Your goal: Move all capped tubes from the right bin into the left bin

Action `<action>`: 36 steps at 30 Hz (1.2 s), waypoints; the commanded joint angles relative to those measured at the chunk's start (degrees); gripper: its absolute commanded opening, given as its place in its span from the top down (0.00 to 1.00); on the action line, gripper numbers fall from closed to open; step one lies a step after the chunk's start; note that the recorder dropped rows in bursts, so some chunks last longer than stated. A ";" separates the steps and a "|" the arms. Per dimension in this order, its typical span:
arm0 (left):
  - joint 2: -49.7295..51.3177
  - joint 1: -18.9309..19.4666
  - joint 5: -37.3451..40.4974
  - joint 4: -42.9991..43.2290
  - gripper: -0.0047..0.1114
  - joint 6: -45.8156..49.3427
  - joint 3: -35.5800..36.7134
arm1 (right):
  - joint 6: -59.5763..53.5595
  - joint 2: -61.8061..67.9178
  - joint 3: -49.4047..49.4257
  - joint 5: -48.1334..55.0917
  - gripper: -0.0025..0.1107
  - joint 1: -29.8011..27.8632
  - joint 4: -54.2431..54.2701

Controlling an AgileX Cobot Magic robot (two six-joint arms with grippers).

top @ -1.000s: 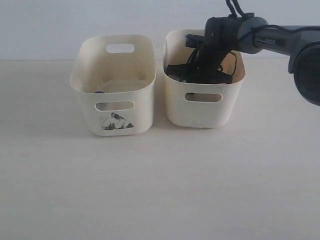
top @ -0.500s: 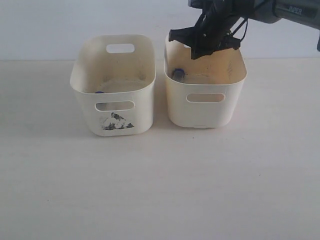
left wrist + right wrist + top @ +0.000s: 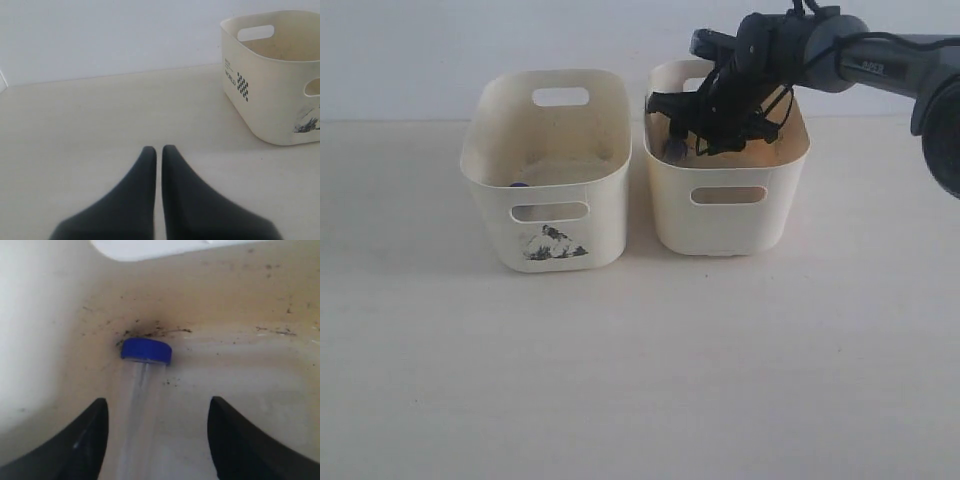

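The plain-fronted right bin [image 3: 720, 228] holds a clear capped tube with a dark blue cap [image 3: 146, 351], lying on the bin floor near a corner. My right gripper [image 3: 159, 402] is open over it inside the bin; the tube's body runs between the fingers, closer to one. From outside, the right gripper [image 3: 692, 135] dips into the bin's left end beside a bluish cap [image 3: 672, 149]. The left bin [image 3: 605, 215], with its black print, shows a blue cap [image 3: 519, 184] low inside. My left gripper [image 3: 159, 148] is shut on nothing, above the tabletop beside the left bin [image 3: 265, 105].
The two bins stand side by side at the back of a pale tabletop [image 3: 640, 370], close to a white wall. The right arm [image 3: 860, 60] reaches in from the upper right over the right bin's rim. The right bin's floor is specked with dark grime.
One second ago the right gripper was deep in the right bin. It rose above the rim, and now it is down again at the bin's left end over the blue-capped tube.
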 commanded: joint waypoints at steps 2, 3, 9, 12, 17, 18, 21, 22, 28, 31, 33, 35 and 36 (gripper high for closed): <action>-0.11 0.06 -0.86 -0.38 0.92 -0.66 -0.23 | -0.24 2.20 0.09 0.56 0.49 -0.43 2.98; -0.11 0.06 -0.86 -0.38 0.92 -0.66 -0.23 | -0.46 2.51 0.09 0.56 0.49 -0.43 3.55; -0.11 0.06 -0.86 -0.38 0.92 -0.66 -0.23 | -0.80 2.51 0.09 0.56 0.49 -0.33 5.39; -0.11 0.06 -0.86 -0.38 0.92 -0.66 -0.23 | -0.80 2.51 0.09 0.56 0.49 -0.33 5.55; -0.11 0.06 -0.86 -0.38 0.92 -0.66 -0.23 | -0.80 2.51 0.09 1.47 0.49 -0.44 11.45; -0.11 0.06 -0.86 -0.38 0.92 -0.66 -0.23 | -0.80 2.51 0.09 1.44 0.49 -0.44 12.56; -0.11 0.06 -0.86 -0.38 0.92 -0.66 -0.23 | -0.90 2.51 0.09 1.31 0.49 -0.44 16.35; -0.11 0.06 -0.86 -0.38 0.92 -0.66 -0.23 | -1.07 2.51 0.09 1.31 0.49 -0.44 17.04; -0.11 0.06 -0.86 -0.38 0.92 -0.66 -0.23 | -4.98 2.67 0.09 2.34 0.49 -0.33 17.01; -0.11 0.06 -0.86 -0.38 0.92 -0.66 -0.23 | -6.78 3.32 0.09 3.19 0.49 -0.22 14.60; -0.11 0.06 -0.86 -0.38 0.92 -0.66 -0.23 | -6.78 3.91 0.09 3.80 0.49 0.17 11.73; -0.11 0.06 -0.86 -0.38 0.92 -0.66 -0.23 | -6.78 4.56 0.09 4.35 0.48 0.73 10.25; -0.11 0.06 -0.86 -0.38 0.92 -0.66 -0.23 | -6.78 4.88 0.09 4.45 0.46 0.88 8.84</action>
